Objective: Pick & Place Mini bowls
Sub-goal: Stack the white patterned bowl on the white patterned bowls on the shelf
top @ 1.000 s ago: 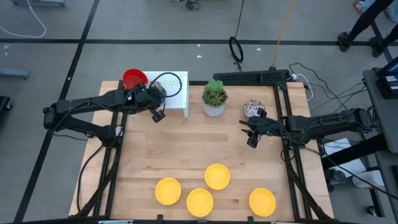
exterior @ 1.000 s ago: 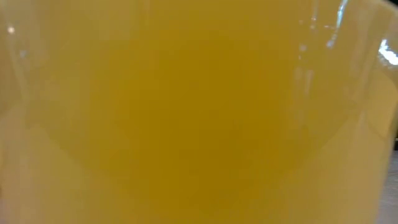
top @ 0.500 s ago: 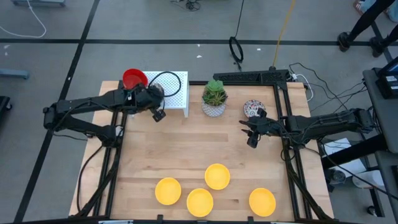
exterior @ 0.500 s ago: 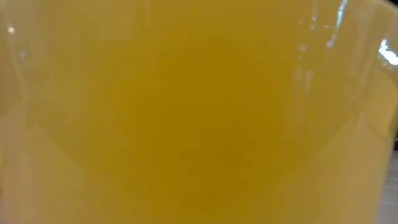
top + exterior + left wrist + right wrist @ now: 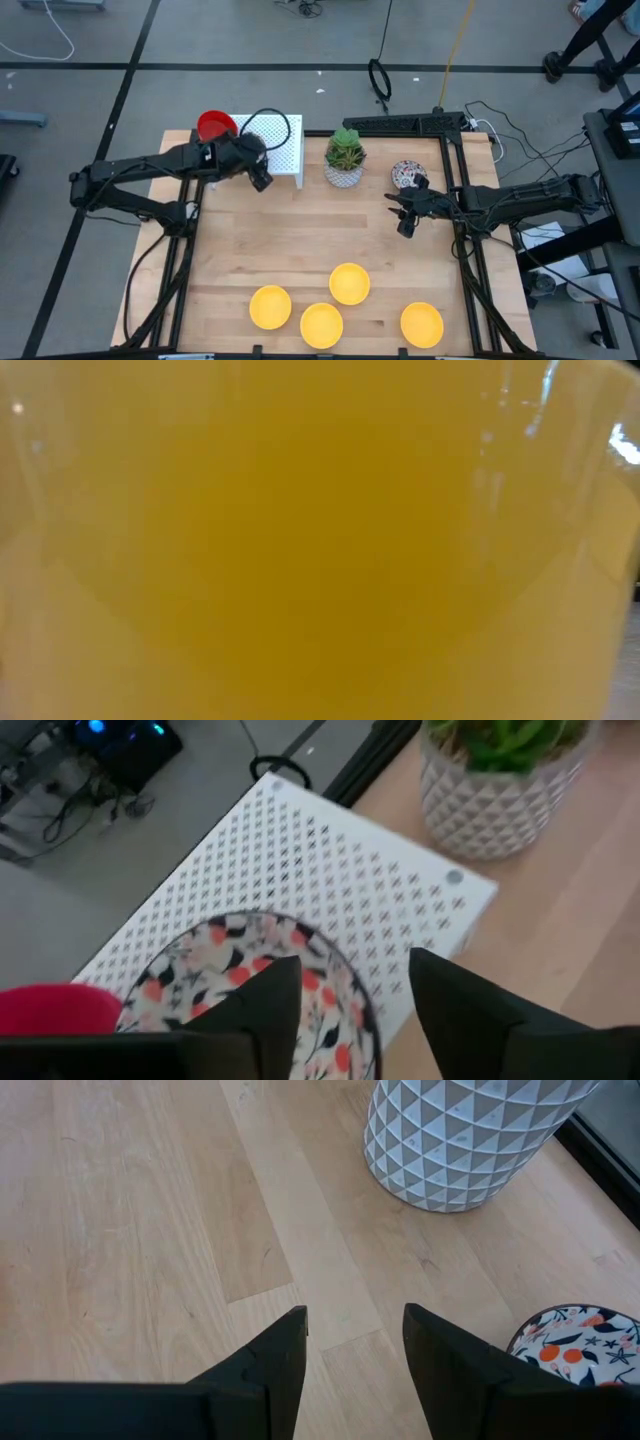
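4 yellow bowls (image 5: 349, 283), 1 red bowl (image 5: 214, 125), 2 floral bowls (image 5: 262, 988); left gripper (image 5: 348, 984) & right gripper (image 5: 354, 1334) spread, empty.

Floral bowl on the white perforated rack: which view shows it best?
Left wrist view: the floral bowl fills the foreground on the rack, pattern clear, between the open left gripper fingers. In the high view the arm hides it. The low view shows only yellow. The right wrist view shows a different floral bowl.

Low view is almost fully blocked by a yellow bowl (image 5: 300, 540) sitting right against the lens. Glossy curved surface, a few glints toward its upper right. Only a thin sliver of background shows at the far right edge.
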